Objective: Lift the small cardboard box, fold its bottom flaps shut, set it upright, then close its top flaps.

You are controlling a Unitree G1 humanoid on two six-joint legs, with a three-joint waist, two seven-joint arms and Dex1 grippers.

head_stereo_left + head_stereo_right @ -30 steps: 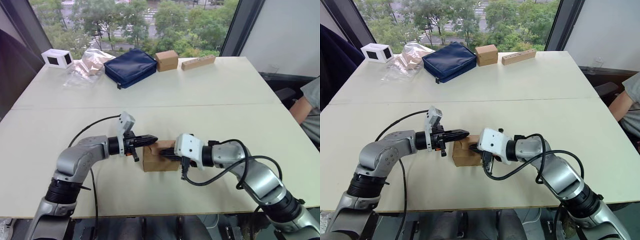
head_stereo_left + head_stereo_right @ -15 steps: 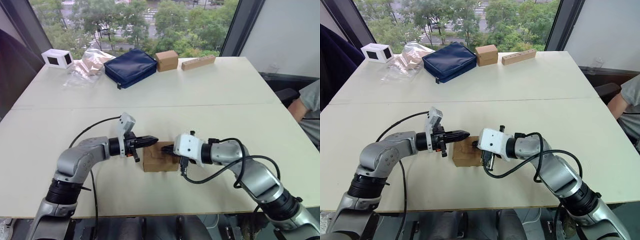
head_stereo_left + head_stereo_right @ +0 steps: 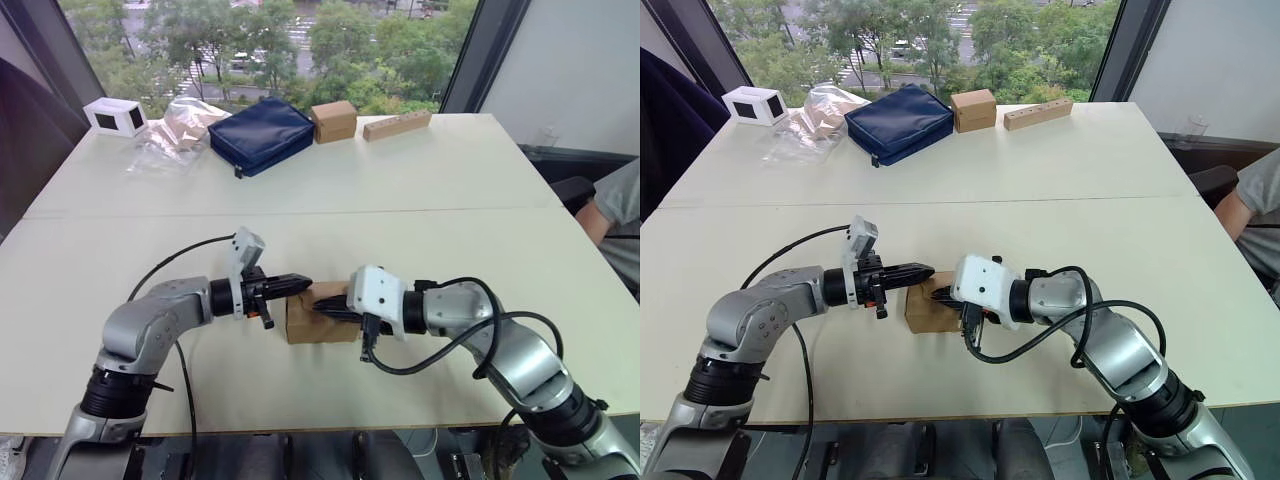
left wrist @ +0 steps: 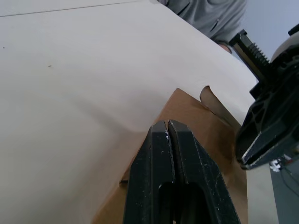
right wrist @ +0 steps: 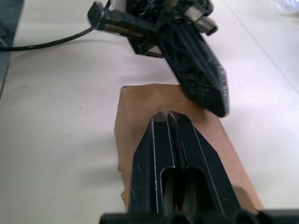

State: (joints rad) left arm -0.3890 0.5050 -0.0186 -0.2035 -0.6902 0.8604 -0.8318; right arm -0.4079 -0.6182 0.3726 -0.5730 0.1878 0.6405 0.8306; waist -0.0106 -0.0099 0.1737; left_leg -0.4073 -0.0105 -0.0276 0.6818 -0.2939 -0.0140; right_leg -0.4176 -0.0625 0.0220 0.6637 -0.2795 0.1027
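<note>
The small cardboard box stands on the table near its front edge, between my two arms. Its top flaps lie nearly flat, with one edge curling up a little. The bottom flaps are hidden underneath. My left gripper is shut, reaching in from the left with its tips over the box's top far-left edge. My right gripper is shut too and lies along the top of the box from the right. The two sets of fingertips nearly meet above the box. Neither holds anything.
Along the far edge stand a white box, a clear plastic bag, a navy pouch, a squarer tan box and a long tan block. A person's arm shows at the right edge.
My right gripper has slid a little further left across the box top. My left arm's elbow has drifted left, with its tips still at the box. The box has stayed put.
</note>
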